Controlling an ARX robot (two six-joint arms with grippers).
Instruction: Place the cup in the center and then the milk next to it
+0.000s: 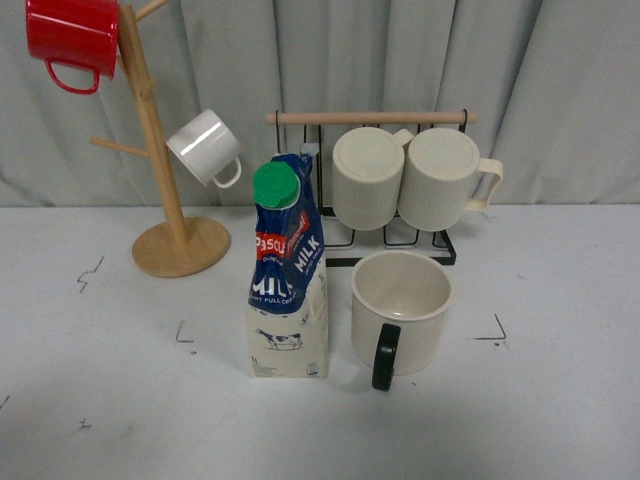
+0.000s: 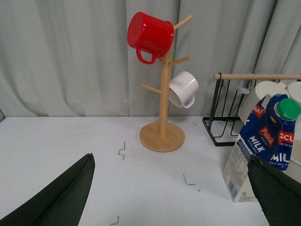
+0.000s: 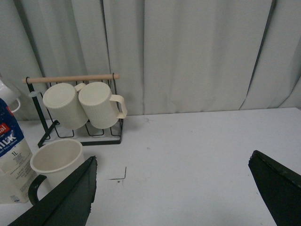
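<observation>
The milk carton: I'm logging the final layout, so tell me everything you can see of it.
The milk carton stands upright on the white table, at the left of the cup with a narrow gap between. Blue top with red and white lettering, cream base with a small cow picture, green round cap on. Looks like printed cardboard. Nothing grips it.

A pale grey pleated curtain (image 1: 560,90) is hung behind a white table (image 1: 100,400), which is evenly lit.
</observation>
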